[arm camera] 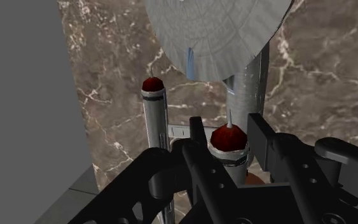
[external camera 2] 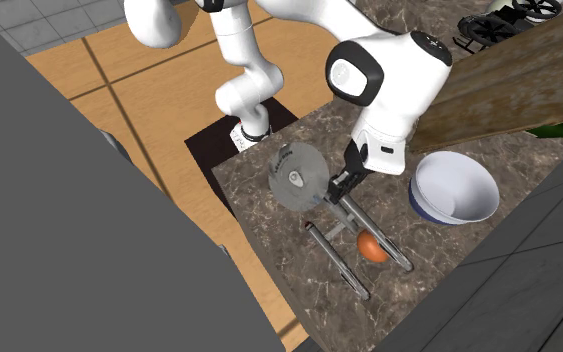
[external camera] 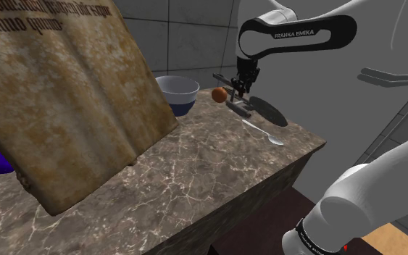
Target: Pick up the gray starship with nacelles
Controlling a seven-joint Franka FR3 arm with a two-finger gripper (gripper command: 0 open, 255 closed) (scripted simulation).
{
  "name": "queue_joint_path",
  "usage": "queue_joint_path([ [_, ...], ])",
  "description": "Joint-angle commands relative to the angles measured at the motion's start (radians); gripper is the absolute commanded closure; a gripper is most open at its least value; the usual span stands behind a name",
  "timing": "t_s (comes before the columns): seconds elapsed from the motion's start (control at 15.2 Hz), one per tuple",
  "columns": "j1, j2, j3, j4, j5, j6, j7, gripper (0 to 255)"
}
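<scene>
The bowl point(external camera: 175, 103), blue outside and white within, stands on the marble bench point(external camera: 195, 170) near an orange ball point(external camera: 219, 94). The gray starship point(external camera 2: 295, 176) lies on the bench, its nacelles just beside the ball. My fingers point(arm camera: 263, 137) are slightly parted, straddling one red-tipped nacelle point(arm camera: 228, 141) with narrow gaps either side.

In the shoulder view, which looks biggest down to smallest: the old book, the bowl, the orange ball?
The old book, by far, though nearness to the camera inflates it
then the bowl
the orange ball smallest
</scene>
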Motion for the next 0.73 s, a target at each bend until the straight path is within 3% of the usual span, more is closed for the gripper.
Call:
queue_joint_path([
  [0.0,0.0,-0.001,0.001,0.023,0.002,-0.022,-0.007,255],
  [0.66,0.001,0.01,0.006,0.167,0.011,-0.15,-0.042,255],
])
